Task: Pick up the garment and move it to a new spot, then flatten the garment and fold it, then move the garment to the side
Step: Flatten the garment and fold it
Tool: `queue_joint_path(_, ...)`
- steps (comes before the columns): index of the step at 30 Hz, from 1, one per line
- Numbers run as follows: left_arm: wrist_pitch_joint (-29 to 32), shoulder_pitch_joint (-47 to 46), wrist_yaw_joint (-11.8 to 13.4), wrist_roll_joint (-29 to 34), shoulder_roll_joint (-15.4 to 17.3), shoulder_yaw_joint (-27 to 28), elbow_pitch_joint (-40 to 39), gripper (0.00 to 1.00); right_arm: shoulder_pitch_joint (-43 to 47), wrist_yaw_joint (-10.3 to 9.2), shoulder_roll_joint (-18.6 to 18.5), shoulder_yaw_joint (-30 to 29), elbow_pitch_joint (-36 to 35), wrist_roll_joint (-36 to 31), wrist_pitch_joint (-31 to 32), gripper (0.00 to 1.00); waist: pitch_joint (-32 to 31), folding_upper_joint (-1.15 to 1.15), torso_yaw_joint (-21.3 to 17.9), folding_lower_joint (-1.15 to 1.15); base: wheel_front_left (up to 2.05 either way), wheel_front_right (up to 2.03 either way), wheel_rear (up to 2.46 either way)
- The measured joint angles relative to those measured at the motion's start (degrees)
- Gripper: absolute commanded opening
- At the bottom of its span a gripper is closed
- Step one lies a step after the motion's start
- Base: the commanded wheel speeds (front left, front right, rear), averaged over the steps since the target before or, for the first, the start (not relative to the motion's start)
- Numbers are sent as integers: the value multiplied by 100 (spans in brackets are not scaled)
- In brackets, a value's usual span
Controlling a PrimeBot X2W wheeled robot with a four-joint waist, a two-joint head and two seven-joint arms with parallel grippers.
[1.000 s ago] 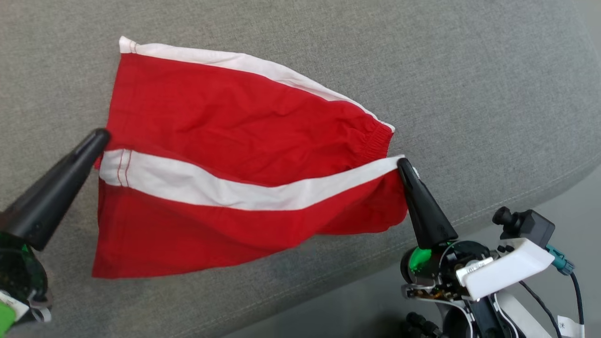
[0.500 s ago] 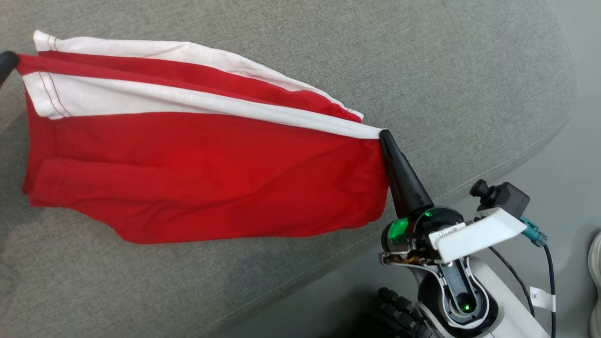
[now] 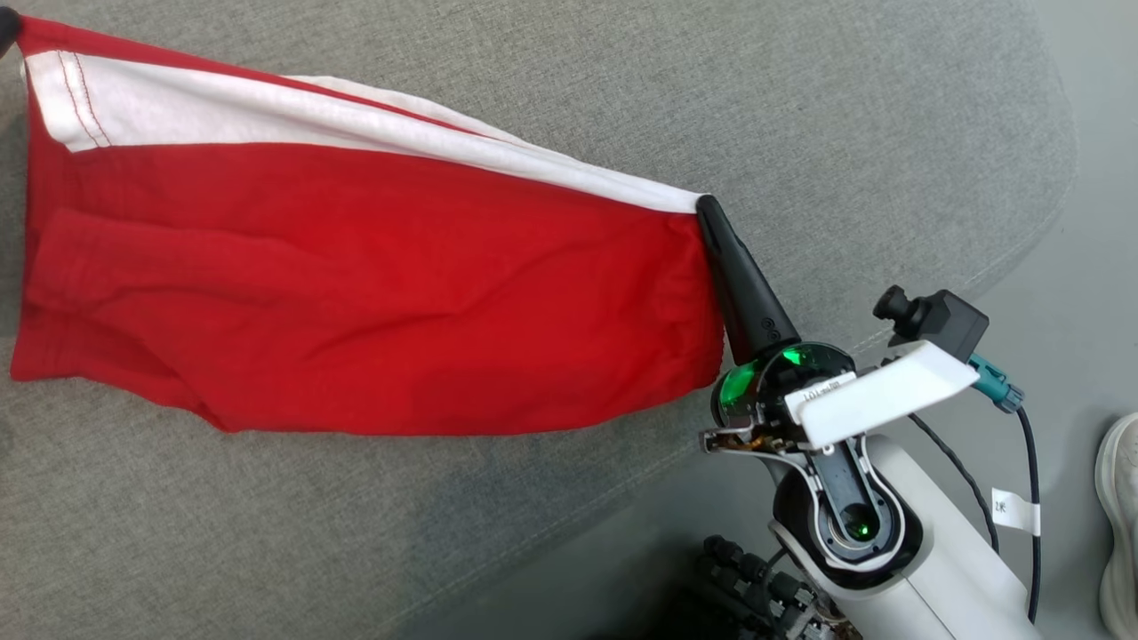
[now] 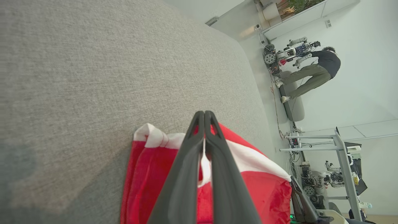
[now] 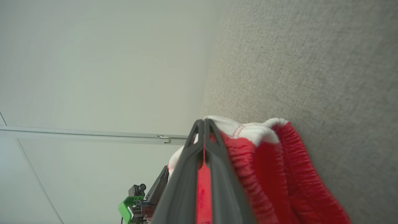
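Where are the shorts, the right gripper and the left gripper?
shorts [image 3: 356, 284], head view, middle of the red front panel.
right gripper [image 3: 709, 210], head view, at the fingertips pinching the shorts' corner.
left gripper [image 4: 204, 116], left wrist view, at the fingertips shut on the cloth.

A padded counter [image 3: 845, 107] covered in grey woven fabric, seen from above. Its far right corner is rounded, and a stitched seam [image 3: 1022, 240] runs just inside its near edge. A red garment [image 3: 356, 293] with white bands is stretched across the left half of the top, with a soft shadow [image 3: 498, 498] on the fabric just below it. Whether its lower hem touches the surface cannot be told. Past the edge, smooth grey floor [image 3: 1093, 267].
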Motion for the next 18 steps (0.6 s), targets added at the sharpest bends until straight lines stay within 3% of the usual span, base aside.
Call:
queue_joint_path(2,10,-113,0,25,-74,-108,243,0,-59,-1,22,1,59,-9,0,0,11,0,4,0,0,0,0)
queue_joint_path(3,15,-162,0,64,-100,-180,370,0,-101,-4,30,-3,103,-46,0,10,17,0,5,0,0,0,0)
queue_joint_path(4,52,-200,0,110,-119,-244,490,13,-138,-5,33,-11,144,-94,0,26,21,0,7,0,0,0,0)
queue_joint_path(5,60,-236,0,147,-135,-304,616,33,-180,-5,36,-19,182,-116,0,43,25,0,8,0,0,0,0)
queue_joint_path(6,63,-269,0,208,-140,-368,738,60,-224,-7,40,-35,227,-154,0,84,27,0,10,0,0,0,0)
queue_joint_path(7,77,-293,0,302,-147,-414,866,86,-270,-7,41,-66,277,-212,-1,100,28,0,12,0,0,0,0)
queue_joint_path(8,76,-330,0,369,-169,-444,976,100,-320,-7,41,-98,330,-255,-1,100,28,0,14,0,0,0,0)
queue_joint_path(18,-12,-708,0,746,-693,-802,1415,100,-458,-8,55,-510,613,-435,-9,100,-146,0,135,0,0,0,0)
